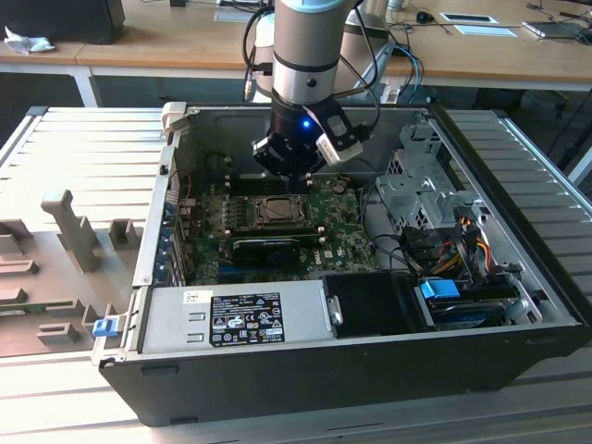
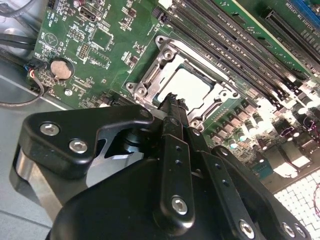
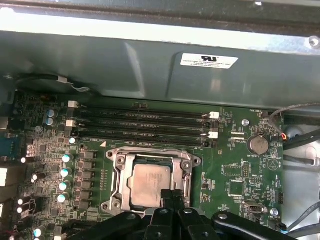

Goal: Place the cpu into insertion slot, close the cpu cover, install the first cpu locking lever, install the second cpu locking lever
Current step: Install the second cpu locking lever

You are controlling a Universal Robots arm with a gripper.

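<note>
The cpu [image 3: 149,184] lies flat in the insertion slot [image 1: 276,211] on the green board, its silver-grey top showing in both wrist views [image 2: 194,86]. The cpu cover [image 3: 119,172] lies down around it as a metal frame [image 2: 159,64]. My gripper [image 3: 172,194] is shut, its two black fingers pressed together with nothing between them. Their tips [image 2: 172,102] hover at one edge of the socket, just above the cover's rim. In the exterior view the gripper [image 1: 291,171] hangs over the socket's far side. I cannot make out how the locking levers stand.
Long black memory slots [image 3: 140,125] run beside the socket. A coin battery [image 3: 258,145] sits on the board. A black card [image 1: 264,246] lies across the board. The power supply [image 1: 231,319], the drive cage [image 1: 425,194] and cables [image 1: 453,245] crowd the open case.
</note>
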